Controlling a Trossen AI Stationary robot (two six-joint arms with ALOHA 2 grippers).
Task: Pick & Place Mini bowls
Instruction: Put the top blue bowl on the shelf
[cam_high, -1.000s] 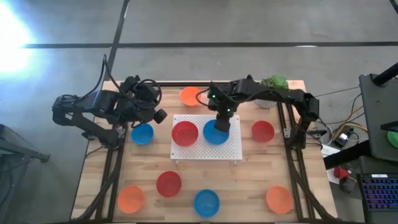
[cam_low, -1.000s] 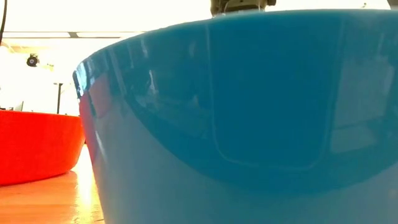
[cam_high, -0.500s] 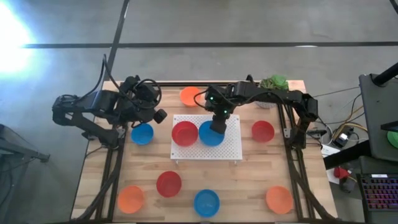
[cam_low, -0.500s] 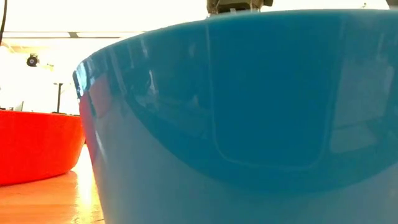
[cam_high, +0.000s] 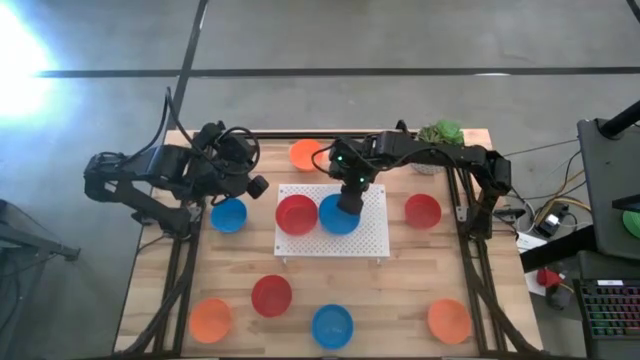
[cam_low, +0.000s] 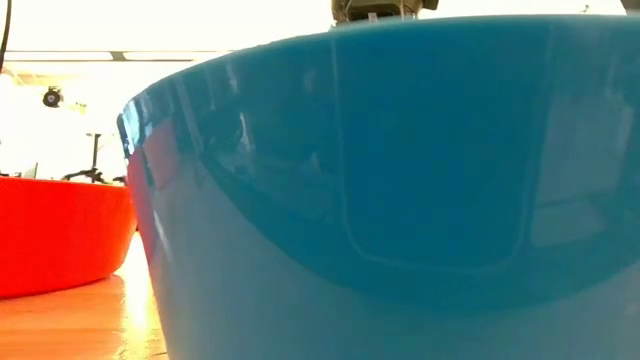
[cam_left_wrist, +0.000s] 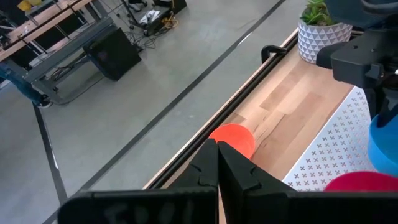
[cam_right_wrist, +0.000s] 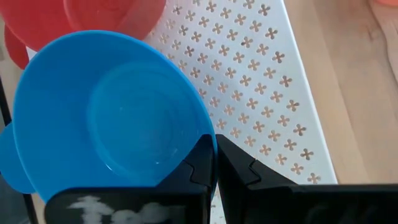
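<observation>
Blue mini bowl (cam_right_wrist: 112, 118) pinched at its rim by the right gripper (cam_right_wrist: 213, 163) over the white perforated board (cam_high: 365, 238).

The held bowl is empty and sits just beside a red bowl (cam_high: 296, 214) on the board. The other mini bowls lie scattered over the wooden table (cam_high: 390, 290). The left gripper (cam_left_wrist: 217, 163), fingers pressed together on nothing, waits near the table's left edge.
</observation>
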